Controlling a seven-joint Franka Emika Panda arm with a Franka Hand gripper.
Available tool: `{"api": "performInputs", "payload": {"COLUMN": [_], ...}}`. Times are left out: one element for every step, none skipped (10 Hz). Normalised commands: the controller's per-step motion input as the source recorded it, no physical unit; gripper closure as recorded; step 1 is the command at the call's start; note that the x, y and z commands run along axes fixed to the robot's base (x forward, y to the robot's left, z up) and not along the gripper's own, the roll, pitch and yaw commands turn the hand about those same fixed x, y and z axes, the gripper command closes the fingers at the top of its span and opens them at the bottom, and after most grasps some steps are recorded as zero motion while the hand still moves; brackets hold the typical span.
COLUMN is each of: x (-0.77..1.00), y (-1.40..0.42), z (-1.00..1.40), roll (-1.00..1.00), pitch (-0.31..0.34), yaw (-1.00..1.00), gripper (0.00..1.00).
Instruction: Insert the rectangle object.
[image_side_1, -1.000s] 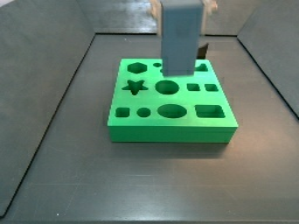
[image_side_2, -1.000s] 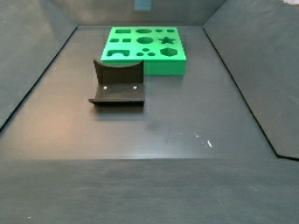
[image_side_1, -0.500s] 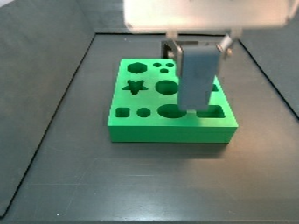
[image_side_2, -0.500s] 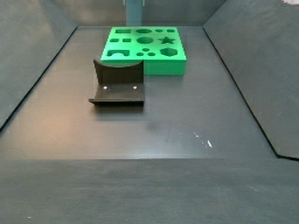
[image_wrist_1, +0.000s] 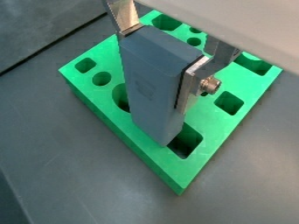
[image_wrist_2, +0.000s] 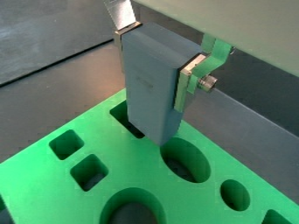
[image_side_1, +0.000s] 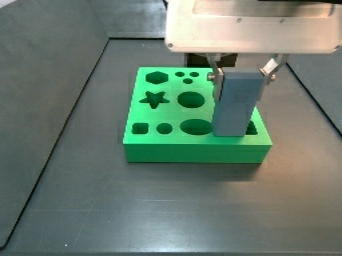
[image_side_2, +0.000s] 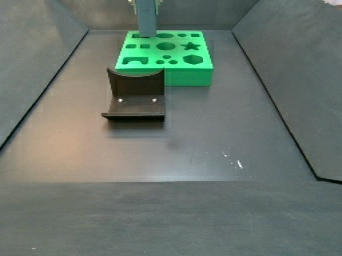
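Note:
My gripper is shut on the rectangle object, a tall grey-blue block held upright between the silver fingers. Its lower end stands at a rectangular slot near a corner of the green board. In a wrist view the lower end reaches the slot's mouth. In a side view the block hangs under the gripper over the board's near right slot. In a side view the block shows at the board's far left end; only the gripper's fingertips are in frame there.
The dark fixture stands on the floor in front of the board. The board has several other cut-outs: a star, a hexagon, circles, squares. Grey walls bound the dark floor.
The gripper with the block has moved down and towards the board's near right slot; the block's lower end now stands at the slot. The board and the fixture have not moved.

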Motion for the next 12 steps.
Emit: {"api": "performInputs", "payload": {"x": [0.83,0.84,0.87,0.76,0.4,0.13,0.02,0.0,-0.01,-0.03,0.0,0.0], "y": [0.05,0.06,0.05,-0.04,-0.07,-0.04,0.0,0.0,0.0,0.0,-0.01,-0.05], "z": [-0.2,-0.21,-0.26,-0.41,-0.43,-0.44,-0.47,-0.5,-0.47,-0.41,-0.29,-0.14], "roll": [0.18,0.19,0.17,0.1,0.05,0.07,0.05,0.09,0.15,0.11,0.09,0.03], "pitch": [0.25,0.234,0.111,-0.016,-0.179,-0.226,-0.22,-0.223,-0.219,-0.171,-0.091,-0.071], "yaw": [-0.08,-0.09,-0.18,-0.36,-0.36,-0.13,0.0,0.15,0.29,0.23,0.17,0.0], "gripper": [1.0,1.0,1.0,1.0,1.0,1.0,1.0,1.0,1.0,1.0,1.0,1.0]}}
